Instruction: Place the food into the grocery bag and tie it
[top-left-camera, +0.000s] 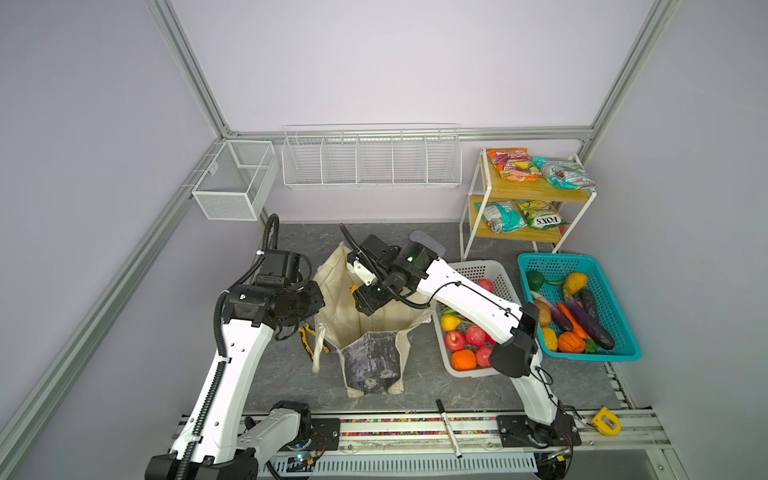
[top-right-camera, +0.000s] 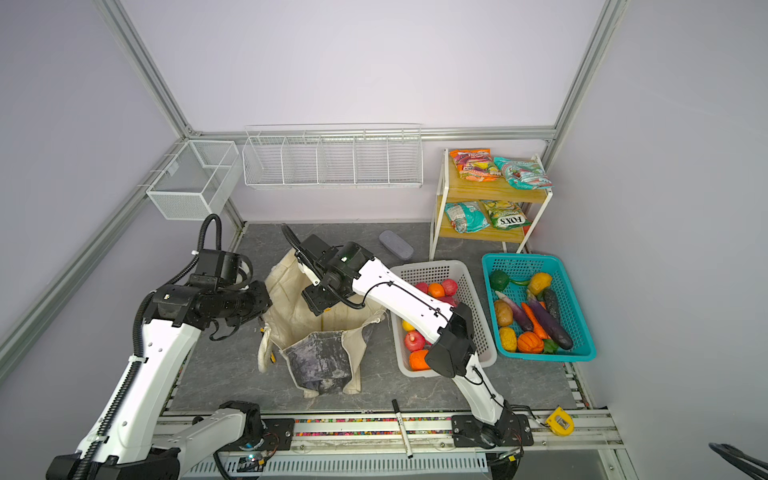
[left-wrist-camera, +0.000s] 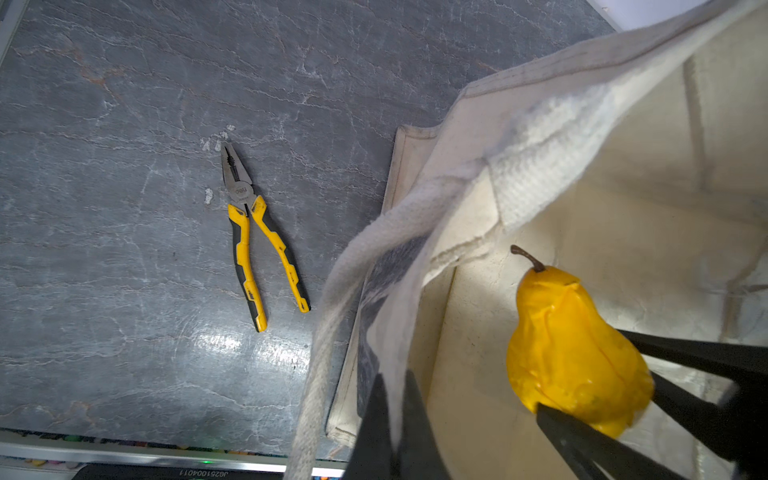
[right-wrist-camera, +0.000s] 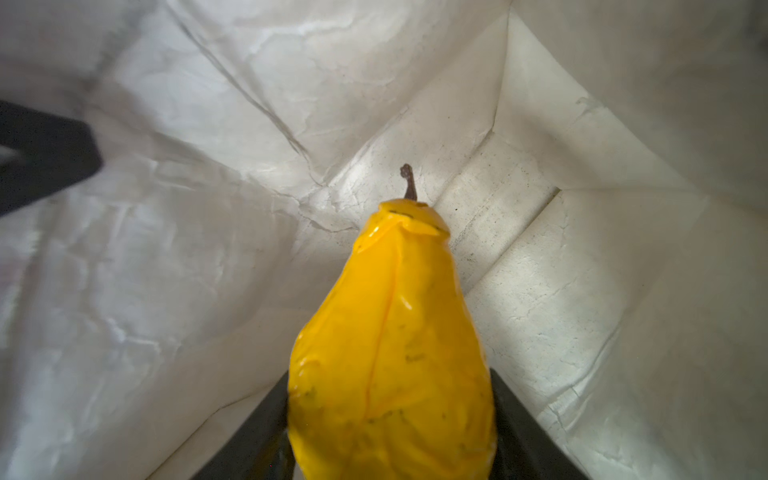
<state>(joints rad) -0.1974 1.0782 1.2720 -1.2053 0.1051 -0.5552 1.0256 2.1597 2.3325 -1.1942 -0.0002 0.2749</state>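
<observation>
Legible print: "FOX'S" in white block letters, upright to the camera, on a green-yellow snack packet on the lower board of the wooden shelf.
Other packets: lettering on the orange and teal packs is too small to read.
Pliers: yellow-and-black handles, lying flat on the grey worktop just beside the bag. There is a small maker's mark near the pivot, which I cannot read with certainty.
Left hand: fingers pressed together, pinching the cream cloth at the rim of the grocery bag and holding that side up. One loop handle hangs just beside the grip.
Right hand: partly spread, its two black fingers clamped on the broad lower body of a yellow pear. The stem points away from the wrist.
Pear position: inside the bag's open mouth, above the cream lining and not resting on it.
Bag position: standing on the worktop between the two arms, with the marbled grey panel facing the robot's base.
Remaining food: fruit in the white basket and vegetables in the teal basket, both on the right of the bag.
</observation>
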